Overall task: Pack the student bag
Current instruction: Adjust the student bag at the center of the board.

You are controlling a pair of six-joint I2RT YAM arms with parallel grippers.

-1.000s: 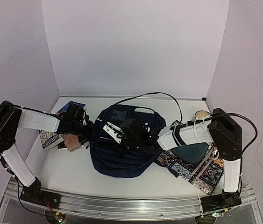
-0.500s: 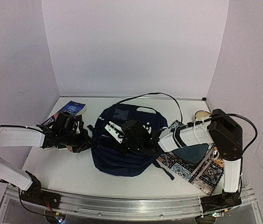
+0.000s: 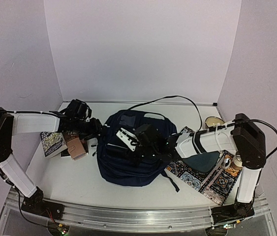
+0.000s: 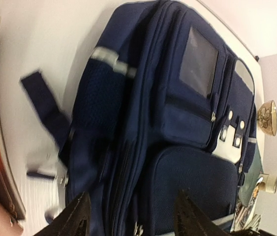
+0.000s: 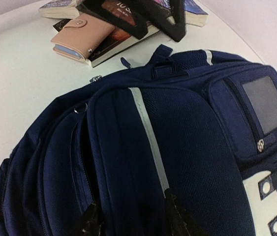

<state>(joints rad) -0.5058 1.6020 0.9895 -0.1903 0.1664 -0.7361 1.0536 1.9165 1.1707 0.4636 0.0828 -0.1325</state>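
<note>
Overhead view: the student bag (image 3: pixel 128 167), a large dark navy backpack w/ white stripe trim, lies flat and front face up in the middle of a white worktop (image 3: pixel 64 182). Its long axis runs approx far-to-near. The end w/ the small grey-blue square panel (image 3: pixel 127 119) points at the back wall. The rounded end faces the arm bases. A loose strap (image 3: pixel 175 181) trails off the near right corner.

The left end effector (image 4: pixel 132 196) sits at the bag's left edge w/ jaws parted and fingers spread toward the bag's side. Contact w/ the fabric can't be told.

The right end effector (image 5: pixel 131 201) is over the bag's front, approx mid-bag. Its jaws are also parted, w/ fingertips low by the mesh pocket near a white stripe (image 5: pixel 148 132). Whether they touch can't be told.

Left of the bag is a stack of books (image 3: pixel 54 142) w/ a tan wallet (image 3: pixel 76 147) lying against them. Right of the bag, just beside it, is a patterned mat (image 3: pixel 212 184) w/ a dark teal item (image 3: pixel 202 161) on it. A small gold-patterned cup (image 3: pixel 212 121) stands near the far right corner. A black cable (image 3: pixel 177 100) arcs above the bag's far side.
</note>
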